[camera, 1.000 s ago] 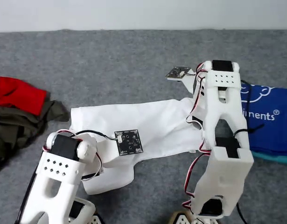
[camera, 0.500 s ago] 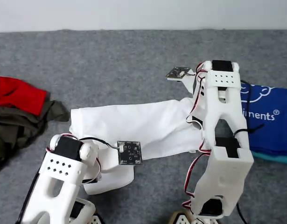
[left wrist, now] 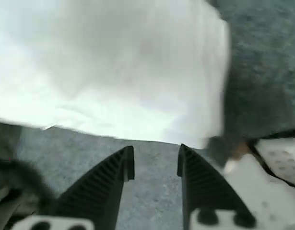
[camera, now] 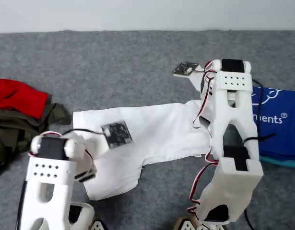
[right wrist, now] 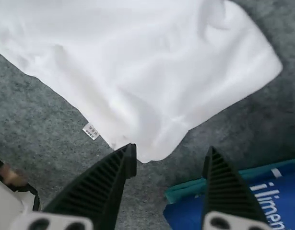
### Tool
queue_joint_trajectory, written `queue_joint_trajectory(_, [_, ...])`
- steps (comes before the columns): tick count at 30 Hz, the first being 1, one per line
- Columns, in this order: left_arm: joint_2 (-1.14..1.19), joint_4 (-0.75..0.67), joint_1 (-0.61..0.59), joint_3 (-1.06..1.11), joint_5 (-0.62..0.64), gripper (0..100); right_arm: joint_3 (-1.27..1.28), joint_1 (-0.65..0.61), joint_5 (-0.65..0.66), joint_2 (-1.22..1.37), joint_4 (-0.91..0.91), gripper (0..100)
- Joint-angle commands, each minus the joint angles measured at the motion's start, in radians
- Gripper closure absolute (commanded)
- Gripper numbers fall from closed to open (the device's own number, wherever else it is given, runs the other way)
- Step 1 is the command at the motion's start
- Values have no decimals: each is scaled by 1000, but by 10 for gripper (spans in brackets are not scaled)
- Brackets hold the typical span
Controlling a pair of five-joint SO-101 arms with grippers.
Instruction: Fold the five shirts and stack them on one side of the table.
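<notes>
White shirt folded in half. L gripper released, empty, tips just off its edge; R gripper likewise, by shirt's right corner.

White shirt; perhaps olive garment

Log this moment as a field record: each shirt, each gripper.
white shirt: folded in half, centre
blue shirt: flat, robot's right, on teal shirt
red shirt: crumpled on olive shirt, robot's left
left gripper: open, empty, above white shirt's edge
right gripper: open, empty, above white shirt's corner
</notes>
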Motion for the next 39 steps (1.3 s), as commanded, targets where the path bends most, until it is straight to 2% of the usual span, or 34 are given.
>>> queue_joint_trajectory(1, [-9, -133, -84, -67, 89, 848, -14, 2, -32, -88, -38, 771])
queue_joint_trajectory(7, [-2, -397, -120, -53, 350, 990, -9, 15, -308, -85, -268, 772])
queue_joint_trajectory(9, [38, -476, -106, -25, 440, 981, -9, 13, -419, -53, -346, 773])
queue_joint_trajectory(12, [157, -545, -86, -25, 499, 986, -11, 13, -514, 18, -446, 819])
queue_joint_trajectory(16, [351, -583, -81, -116, 563, 986, -12, 24, -520, 105, -545, 984])
queue_joint_trajectory(17, [400, -583, -81, -154, 582, 986, -12, 27, -522, 122, -558, 995])
queue_joint_trajectory(19, [500, -577, -80, -232, 623, 986, -12, 27, -525, 153, -576, 969])
queue_joint_trajectory(22, [638, -577, -80, -321, 664, 986, -12, 27, -525, 191, -610, 991])
queue_joint_trajectory(31, [991, -575, -80, -466, 661, 986, -14, 33, -519, 315, -723, 989])
queue_joint_trajectory(39, [1191, -480, -103, -644, 657, 986, -110, 97, -463, 400, -662, 989])
